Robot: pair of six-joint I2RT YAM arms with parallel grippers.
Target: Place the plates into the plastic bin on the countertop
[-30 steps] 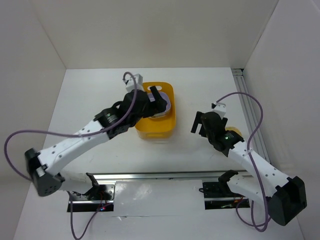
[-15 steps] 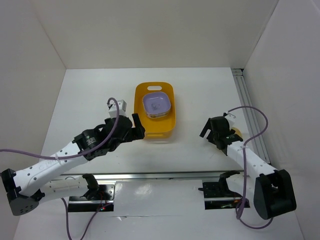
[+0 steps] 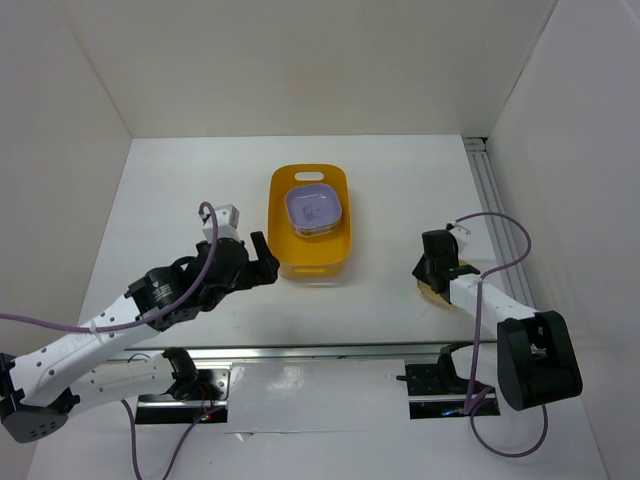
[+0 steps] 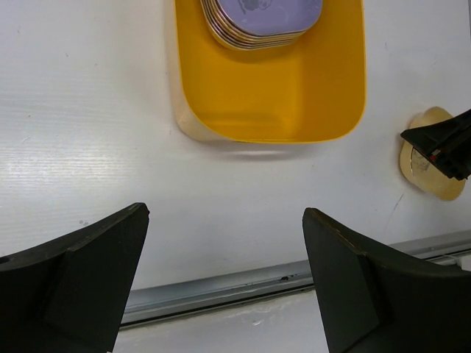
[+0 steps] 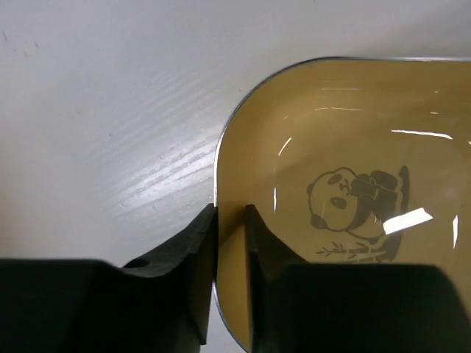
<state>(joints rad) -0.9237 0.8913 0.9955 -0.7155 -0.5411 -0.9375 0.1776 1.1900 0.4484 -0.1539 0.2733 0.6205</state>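
- Left gripper [image 4: 224, 213] spread wide, holding nothing; plastic bin [image 4: 294, 103] just ahead of it, stacked plates [image 4: 265, 15] at the bin's far end.
- Right gripper [image 5: 229, 209] straddles the near rim of the yellow plate [image 5: 331, 147]; can't tell if clamped.

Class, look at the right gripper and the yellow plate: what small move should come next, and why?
Probably squeeze the right gripper closed on the yellow plate. Its jaws straddle the rim, one inside, one outside, and the plate lies on the countertop, outside the plastic bin.
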